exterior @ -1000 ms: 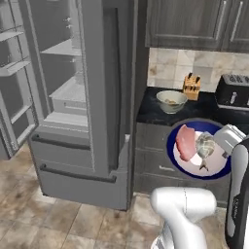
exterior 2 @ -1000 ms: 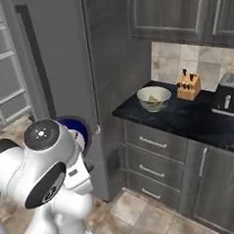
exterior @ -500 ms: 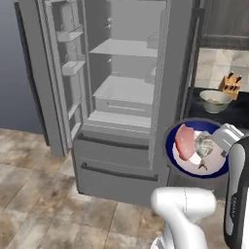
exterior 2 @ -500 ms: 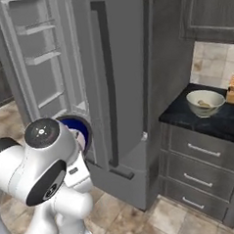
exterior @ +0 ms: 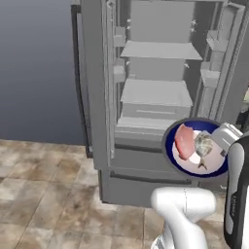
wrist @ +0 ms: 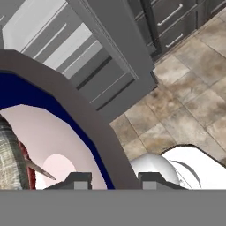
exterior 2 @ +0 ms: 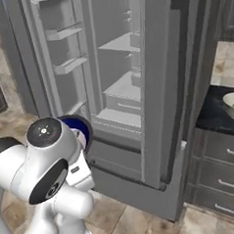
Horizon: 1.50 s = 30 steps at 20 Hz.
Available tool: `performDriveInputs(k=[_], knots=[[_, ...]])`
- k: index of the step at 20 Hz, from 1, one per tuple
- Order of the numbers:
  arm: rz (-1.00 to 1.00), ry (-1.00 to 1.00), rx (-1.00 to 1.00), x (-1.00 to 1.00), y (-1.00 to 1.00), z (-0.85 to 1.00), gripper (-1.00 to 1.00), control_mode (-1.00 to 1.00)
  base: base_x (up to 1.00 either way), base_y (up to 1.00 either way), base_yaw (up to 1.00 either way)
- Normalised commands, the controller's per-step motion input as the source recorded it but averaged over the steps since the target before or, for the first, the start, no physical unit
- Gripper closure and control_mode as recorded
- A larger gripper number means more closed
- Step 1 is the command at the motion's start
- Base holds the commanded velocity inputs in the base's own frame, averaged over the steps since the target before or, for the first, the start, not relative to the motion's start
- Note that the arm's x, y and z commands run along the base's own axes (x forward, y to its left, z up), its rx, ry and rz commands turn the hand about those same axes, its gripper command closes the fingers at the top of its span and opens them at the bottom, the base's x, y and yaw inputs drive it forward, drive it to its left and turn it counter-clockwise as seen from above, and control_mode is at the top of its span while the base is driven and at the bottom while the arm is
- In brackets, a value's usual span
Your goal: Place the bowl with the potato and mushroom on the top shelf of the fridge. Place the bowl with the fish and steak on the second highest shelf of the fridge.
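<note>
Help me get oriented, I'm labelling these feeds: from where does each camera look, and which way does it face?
Left base view: behind the arm's left, facing the open fridge; white arm lower right carries the blue bowl.
Right base view: behind the arm's right, facing the fridge; arm lower left.
Hand view: on the hand, over the bowl rim toward the floor; gripper at the bottom.
Shared: fridge and bowl.

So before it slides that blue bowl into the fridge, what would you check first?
1. Bowl held: the tool has one finger on each side of the blue bowl rim. Ok.
2. Contents: the steak and the fish lie inside the bowl. Ok.
3. Fridge doors: both stand open, shelves showing. Ok.
4. Second highest shelf: looks bare, with room for a bowl. Ok.
5. Bowl height: it sits below that shelf in the left base view, so it likely needs lifting. Not ok.
6. Firmness of the grip: cannot tell.
</note>
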Motion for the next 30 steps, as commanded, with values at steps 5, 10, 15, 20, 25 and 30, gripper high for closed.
performDriveInputs(k=[5, 10, 15, 20, 25, 30], knots=[[0.0, 0.0, 0.0, 0.0, 0.0, 0.0, 1.0, 1.0, 0.81, 0.86, -0.46], [0.0, 0.0, 0.0, 0.0, 0.0, 0.0, 1.0, 1.0, 0.81, 0.35, -0.26], [0.0, 0.0, 0.0, 0.0, 0.0, 0.0, 1.0, 1.0, 0.53, -0.48, -0.17], [0.0, 0.0, 0.0, 0.0, 0.0, 0.0, 1.0, 1.0, 0.59, -0.02, -0.21], [0.0, 0.0, 0.0, 0.0, 0.0, 0.0, 1.0, 1.0, 0.73, 0.04, -0.24], [0.0, 0.0, 0.0, 0.0, 0.0, 0.0, 1.0, 1.0, 0.76, 0.1, -0.27]])
